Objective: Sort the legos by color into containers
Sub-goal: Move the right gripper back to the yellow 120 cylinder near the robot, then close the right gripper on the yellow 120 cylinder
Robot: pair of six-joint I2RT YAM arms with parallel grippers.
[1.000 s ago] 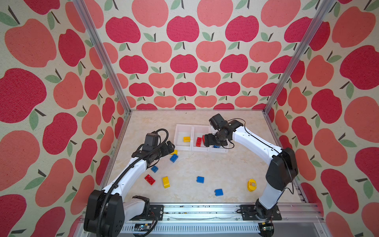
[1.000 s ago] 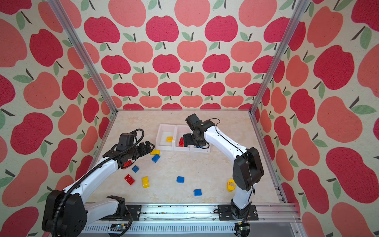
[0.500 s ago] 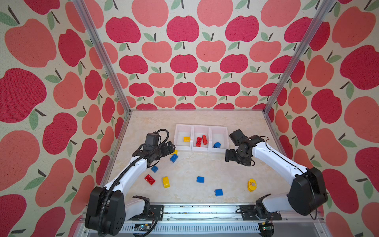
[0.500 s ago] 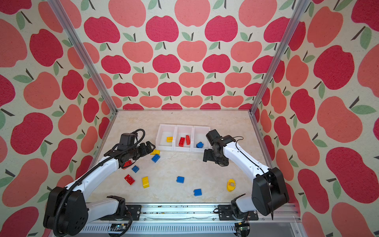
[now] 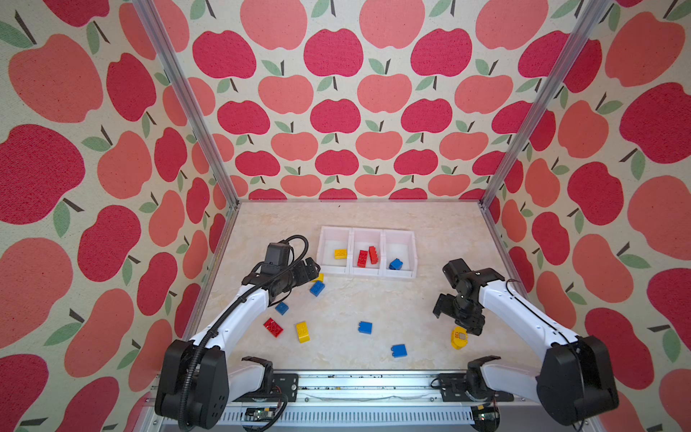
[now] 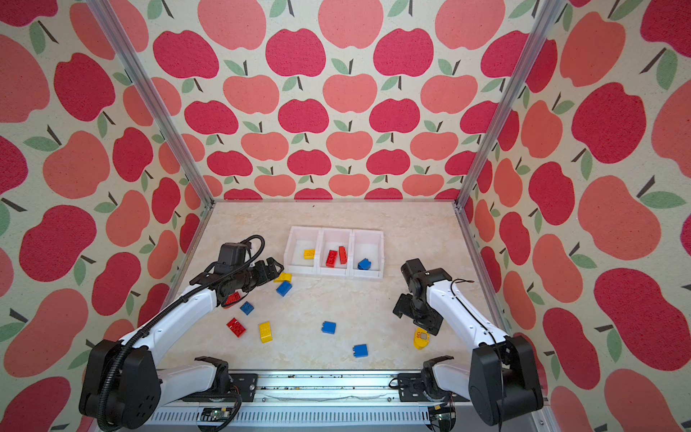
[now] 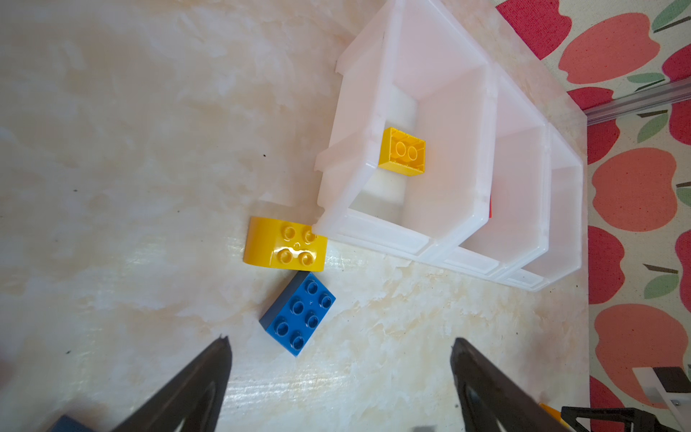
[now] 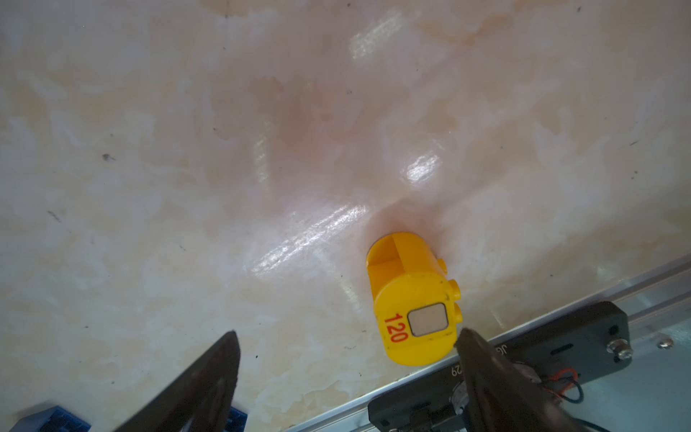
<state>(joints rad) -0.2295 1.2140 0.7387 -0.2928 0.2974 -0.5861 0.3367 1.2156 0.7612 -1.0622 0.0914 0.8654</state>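
Left gripper (image 7: 340,346) has its fingers spread wide, holding nothing. The blue brick (image 7: 298,314) lies on the table (image 7: 112,149) right at the mouth of the gap. The curved yellow brick (image 7: 284,250) sits just past it, touching the containers (image 7: 377,233) at a corner. Right gripper (image 8: 347,336) is wide apart too. The rounded yellow "120" piece (image 8: 415,310) sits tight beside one fingertip; can't tell if they touch.

Bright, even light across both top views, colours crisp, a wide-lens stretch creeping in at the edges. Right wrist view now: white glare streaks on the glossy counter (image 8: 325,224), a soft shadow hugging the rounded yellow lego (image 8: 411,299). Left wrist view: containers (image 7: 448,112) nearly washed out, left gripper (image 7: 340,348) a dark silhouette against the pale counter.
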